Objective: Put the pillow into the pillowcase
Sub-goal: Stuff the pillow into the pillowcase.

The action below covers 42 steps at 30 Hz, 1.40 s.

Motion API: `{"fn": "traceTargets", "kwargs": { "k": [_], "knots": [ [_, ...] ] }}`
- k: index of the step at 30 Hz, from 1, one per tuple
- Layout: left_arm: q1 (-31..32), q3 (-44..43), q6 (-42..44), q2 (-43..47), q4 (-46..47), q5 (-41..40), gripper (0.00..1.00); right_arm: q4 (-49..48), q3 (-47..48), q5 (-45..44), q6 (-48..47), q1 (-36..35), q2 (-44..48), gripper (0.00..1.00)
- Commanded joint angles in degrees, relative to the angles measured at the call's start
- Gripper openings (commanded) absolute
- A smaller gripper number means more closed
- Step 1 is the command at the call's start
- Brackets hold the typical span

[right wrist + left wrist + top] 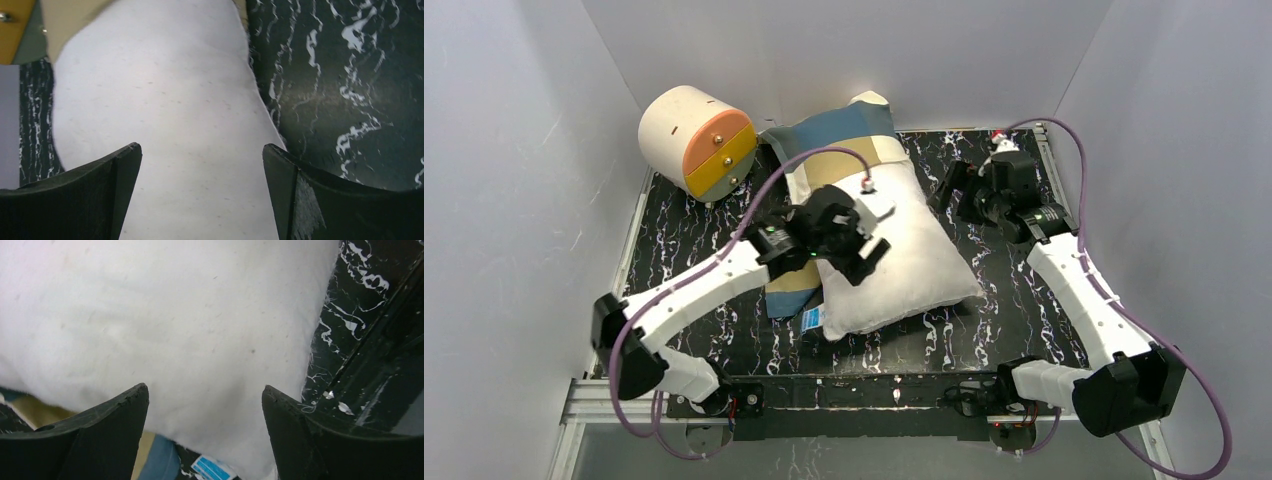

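Both tools (205, 390) (202, 147) wide — empty, by pillow (175, 315)

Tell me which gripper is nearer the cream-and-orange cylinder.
Left. The left gripper is over the pillow's left half, right of the cylinder; the right gripper is by the pillow's far right edge.

1. The left arm (709, 283) and right arm (1079, 290) have smooth white link shells.
2. Bulky black housings cover the joints of both arms.
3. 1 purple cable (824, 151) runs along the left arm, and a second purple cable (1079, 150) runs along the right arm.
4. Each cable ends in a small red-and-white plug.
5. The left gripper (205, 395) and right gripper (200, 150) each have 2 matte black, wedge-shaped fingers with rough, scuffed edges.
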<state>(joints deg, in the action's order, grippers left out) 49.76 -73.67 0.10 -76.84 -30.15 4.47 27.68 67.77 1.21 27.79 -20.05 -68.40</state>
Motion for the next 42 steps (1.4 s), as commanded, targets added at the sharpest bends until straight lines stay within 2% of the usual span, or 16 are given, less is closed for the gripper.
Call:
{"fn": "traceTargets", "kwargs": {
  "k": [1,5,7,11,13,14,15,16,18,19,23,26,31,34,38,42],
  "knots": [
    [9.52,-5.83,11.82,-7.08,-0.01,-10.81,0.83,1.55,-5.11,2.21,2.33,5.35,3.71,0.99],
    [16.07,-7.23,14.78,-12.01,1.95,-17.56,0.89,1.85,-7.00,4.57,3.19,9.06,4.97,0.99],
    [17.67,-6.76,16.05,-14.09,3.86,-19.08,0.98,1.85,-7.85,5.72,3.20,10.50,5.27,0.98],
    [19.71,-6.81,17.56,-20.26,5.67,-22.26,0.98,1.02,-10.08,8.23,3.98,12.90,5.47,0.98],
    [19.85,-6.39,16.90,-23.54,6.99,-26.58,0.93,0.70,-11.19,9.32,4.30,13.54,5.48,0.96],
    [19.73,-7.36,16.37,-25.00,6.50,-28.52,0.84,0.60,-11.62,10.05,4.37,13.75,5.47,0.96],
    [19.34,-10.27,14.20,-27.36,4.14,-28.99,0.65,0.42,-11.98,11.04,4.42,13.95,5.66,0.94],
    [18.68,-13.69,11.71,-28.70,1.27,-29.06,0.24,0.55,-12.11,11.88,4.65,14.24,6.02,0.92],
    [16.60,-18.48,7.98,-28.47,-1.16,-28.53,0.02,1.25,-11.86,12.34,5.87,14.82,7.51,0.92],
    [14.73,-19.99,6.48,-27.84,-1.05,-28.35,0.00,1.38,-11.64,12.26,6.74,15.05,8.68,0.91],
    [6.75,-28.74,0.38,-27.38,-3.38,-26.93,0.00,2.23,-10.58,11.13,9.41,15.20,13.06,0.91],
    [4.66,-35.58,0.29,-27.76,-4.26,-29.47,0.00,3.06,-11.23,10.08,10.36,15.28,15.00,0.91],
    [2.46,-44.50,-5.61,-28.94,-5.82,-29.59,0.00,0.69,-15.85,9.02,11.99,15.40,17.53,0.90],
    [1.66,-47.96,-7.92,-29.69,-6.14,-31.52,0.00,-4.56,-19.86,12.32,14.08,15.44,18.14,0.86],
    [0.66,-52.67,-8.90,-31.40,-7.01,-32.31,0.00,-13.63,-27.01,16.00,16.64,15.41,15.80,0.76],
    [-0.83,-56.09,-10.55,-32.72,-8.37,-32.50,0.00,-29.46,-34.26,17.09,15.03,15.39,12.57,0.72]
  ]
}}
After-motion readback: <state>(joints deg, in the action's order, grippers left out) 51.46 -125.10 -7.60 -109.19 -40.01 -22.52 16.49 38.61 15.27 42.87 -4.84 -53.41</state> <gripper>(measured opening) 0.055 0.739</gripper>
